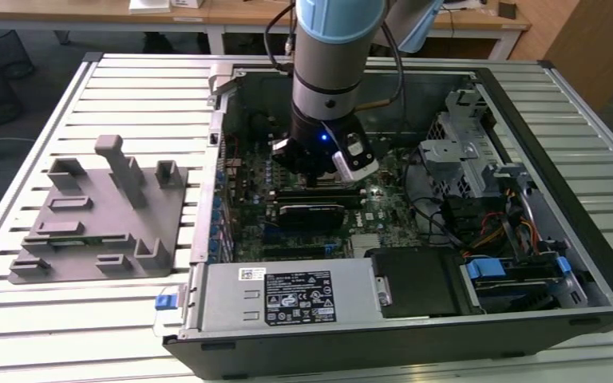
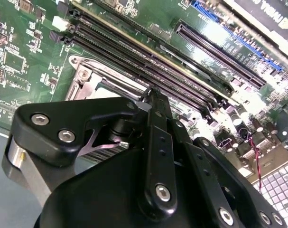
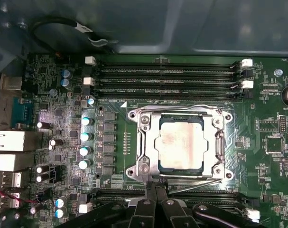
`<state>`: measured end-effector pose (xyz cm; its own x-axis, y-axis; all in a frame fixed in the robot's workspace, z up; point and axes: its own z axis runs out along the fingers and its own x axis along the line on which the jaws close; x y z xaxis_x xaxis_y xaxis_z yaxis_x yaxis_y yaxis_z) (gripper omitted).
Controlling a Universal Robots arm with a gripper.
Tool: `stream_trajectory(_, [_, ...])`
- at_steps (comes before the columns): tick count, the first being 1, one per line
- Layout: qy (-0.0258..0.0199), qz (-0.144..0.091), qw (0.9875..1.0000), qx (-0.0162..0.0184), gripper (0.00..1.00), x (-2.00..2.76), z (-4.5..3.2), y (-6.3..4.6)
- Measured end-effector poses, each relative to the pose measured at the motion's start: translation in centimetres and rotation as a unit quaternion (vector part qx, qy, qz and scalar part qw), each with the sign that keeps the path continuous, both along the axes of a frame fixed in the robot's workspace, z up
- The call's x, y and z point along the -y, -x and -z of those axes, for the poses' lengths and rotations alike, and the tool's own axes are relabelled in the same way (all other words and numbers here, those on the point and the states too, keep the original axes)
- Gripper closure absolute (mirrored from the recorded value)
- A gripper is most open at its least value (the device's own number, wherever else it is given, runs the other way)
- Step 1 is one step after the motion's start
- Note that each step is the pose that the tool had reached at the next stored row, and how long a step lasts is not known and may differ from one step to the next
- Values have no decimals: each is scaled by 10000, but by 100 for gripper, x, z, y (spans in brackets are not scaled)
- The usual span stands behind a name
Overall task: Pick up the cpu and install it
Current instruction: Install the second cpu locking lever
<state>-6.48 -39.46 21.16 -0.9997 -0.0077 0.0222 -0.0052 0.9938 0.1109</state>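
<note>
CPU seated in the socket, gripper pressed together just beside it.
The cpu lies flat inside the metal-framed socket on the motherboard; the gripper, holding nothing, hovers at the frame's edge (any contact should stay on the frame, off the chip, I judge).

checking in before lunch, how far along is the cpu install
Done, by the look of it: the cpu already lies inside the metal-framed socket on the motherboard, apparently flat. In hand: nothing visible; the gripper sits just beside the socket, fingers together. Left: I cannot tell whether the socket's frame is latched, so the seating still needs confirming.
</note>
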Motion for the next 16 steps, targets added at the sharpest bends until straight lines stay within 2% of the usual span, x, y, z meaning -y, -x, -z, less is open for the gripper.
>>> stream_trajectory(8, [-61, -24, 10000, 0, 89, 31, 13, 19])
stream_trajectory(16, [-109, -31, 9999, 0, 89, 37, 39, 66])
